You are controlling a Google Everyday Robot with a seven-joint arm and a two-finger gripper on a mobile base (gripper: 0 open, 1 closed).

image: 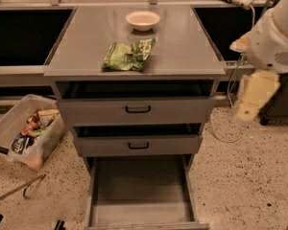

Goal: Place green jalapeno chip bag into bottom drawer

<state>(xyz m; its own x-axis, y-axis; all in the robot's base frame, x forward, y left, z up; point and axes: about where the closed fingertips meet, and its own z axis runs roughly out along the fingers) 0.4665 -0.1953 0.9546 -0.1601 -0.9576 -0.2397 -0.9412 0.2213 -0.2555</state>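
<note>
Our green jalapeno chip bag (128, 56) lies flat near the desk's (187, 56) front edge, with the white bowl (142, 19) behind it toward the back edge. The bottom drawer (141, 198) stands pulled out below, ready for it. Our hand (247, 107) hangs beyond the right edge, well apart from the bag; it is open.

The green jalapeno chip bag (128, 56) was light green with darker green and white print. The bottom drawer (141, 210) was plain grey. The upper drawers (96, 112) were grey with black handles (138, 109). The bowl (143, 20) was white. The gripper (245, 113), at the right of the frame, was pale cream. The floor (240, 181) was speckled beige.
</note>
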